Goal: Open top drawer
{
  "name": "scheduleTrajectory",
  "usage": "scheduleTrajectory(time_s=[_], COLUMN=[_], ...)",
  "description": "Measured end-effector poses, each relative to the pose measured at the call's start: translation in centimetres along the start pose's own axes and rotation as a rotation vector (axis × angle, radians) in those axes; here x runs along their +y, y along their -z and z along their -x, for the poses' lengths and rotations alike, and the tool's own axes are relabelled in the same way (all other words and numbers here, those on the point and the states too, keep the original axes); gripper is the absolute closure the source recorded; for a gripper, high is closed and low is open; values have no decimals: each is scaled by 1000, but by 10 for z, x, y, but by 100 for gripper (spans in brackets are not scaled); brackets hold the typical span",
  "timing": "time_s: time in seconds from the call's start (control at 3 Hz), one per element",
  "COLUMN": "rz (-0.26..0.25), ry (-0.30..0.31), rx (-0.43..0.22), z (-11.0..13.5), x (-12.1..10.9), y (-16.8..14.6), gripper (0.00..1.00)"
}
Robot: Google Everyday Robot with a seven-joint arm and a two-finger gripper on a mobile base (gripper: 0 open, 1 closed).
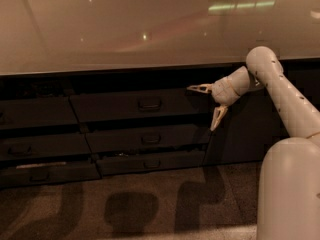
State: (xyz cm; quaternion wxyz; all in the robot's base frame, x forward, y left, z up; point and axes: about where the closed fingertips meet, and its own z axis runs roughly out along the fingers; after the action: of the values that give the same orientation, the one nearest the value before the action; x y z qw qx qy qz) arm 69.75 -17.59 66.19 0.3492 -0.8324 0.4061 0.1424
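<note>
The top drawer (pixel 135 105) is the tallest dark grey front in the middle stack, just under the pale countertop, with a small rectangular pull handle (pixel 149 103) at its centre. It sits pulled out a little from the cabinet face. My gripper (pixel 206 108) hangs at the drawer's right end, to the right of the handle and apart from it. Its two pale fingers (pixel 217 118) are spread wide, one pointing left and one pointing down. It holds nothing.
Two slimmer dark drawer fronts (pixel 147 139) lie below the top drawer, and another stack of drawers (pixel 37 113) stands at the left. A plain dark cabinet door (pixel 250 126) is behind my arm. The pale countertop (pixel 125 29) overhangs everything. Speckled floor (pixel 125 204) lies in front.
</note>
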Motion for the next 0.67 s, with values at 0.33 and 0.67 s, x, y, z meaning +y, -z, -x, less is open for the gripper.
scheduleTrajectory(time_s=[0.33,0.67], rz=[18,40], ry=[-19,-43], rx=[49,228], z=[-2,3], x=[1,-19], y=[-5,3], gripper=[0,0])
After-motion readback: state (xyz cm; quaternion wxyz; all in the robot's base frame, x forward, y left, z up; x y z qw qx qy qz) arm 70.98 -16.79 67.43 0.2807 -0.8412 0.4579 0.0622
